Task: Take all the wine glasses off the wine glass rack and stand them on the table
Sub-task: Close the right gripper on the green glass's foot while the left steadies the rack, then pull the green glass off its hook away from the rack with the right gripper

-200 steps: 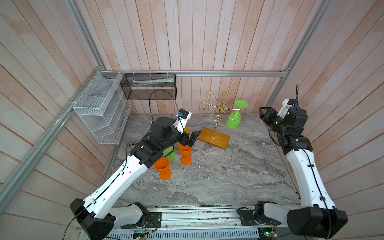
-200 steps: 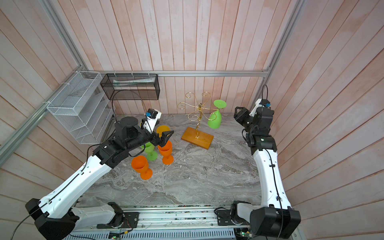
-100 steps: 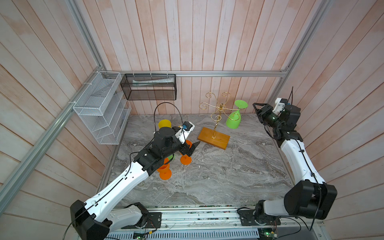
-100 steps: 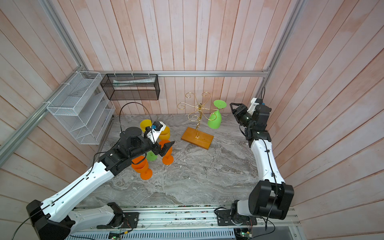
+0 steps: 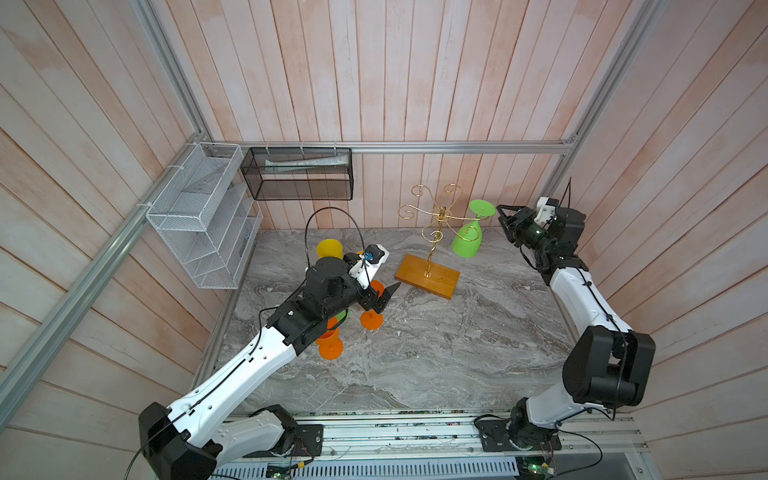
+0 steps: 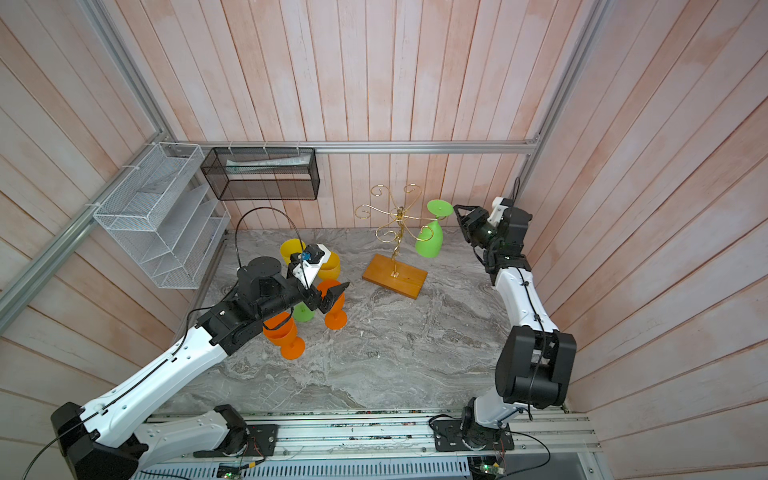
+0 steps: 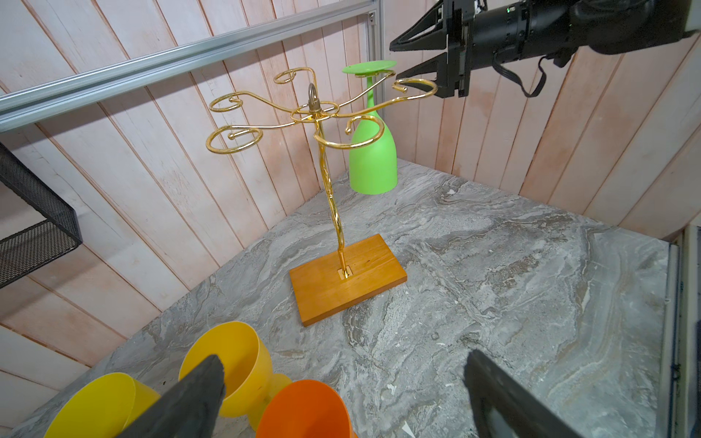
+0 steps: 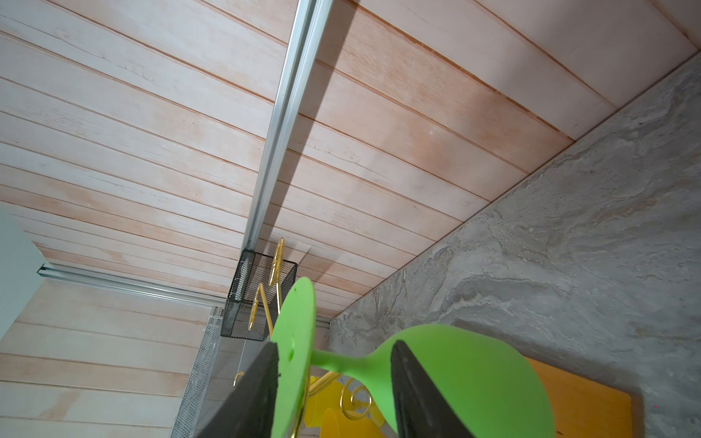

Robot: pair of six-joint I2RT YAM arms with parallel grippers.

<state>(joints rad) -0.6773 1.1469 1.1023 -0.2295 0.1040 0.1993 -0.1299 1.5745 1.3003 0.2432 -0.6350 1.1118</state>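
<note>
Your scene by material and finish
You have the wine glass rack [image 7: 333, 204] in thin, glossy gold metal wire on a smooth, satin wooden base [image 7: 364, 280]; the green wine glass [image 7: 373, 159] looks like matt plastic, as do the orange cup [image 7: 303, 409] and yellow cups [image 7: 235, 360]. Your surface [image 7: 512, 265] is grey, marble-veined and dull; the walls [image 5: 415, 83] are whitewashed wood planks, the rail [image 5: 415, 146] brushed metal

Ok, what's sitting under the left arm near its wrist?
In a top view an orange glass, a second orange glass and part of a green glass show beneath the left arm. It covers the rest of the green glass and anything else there.
</note>
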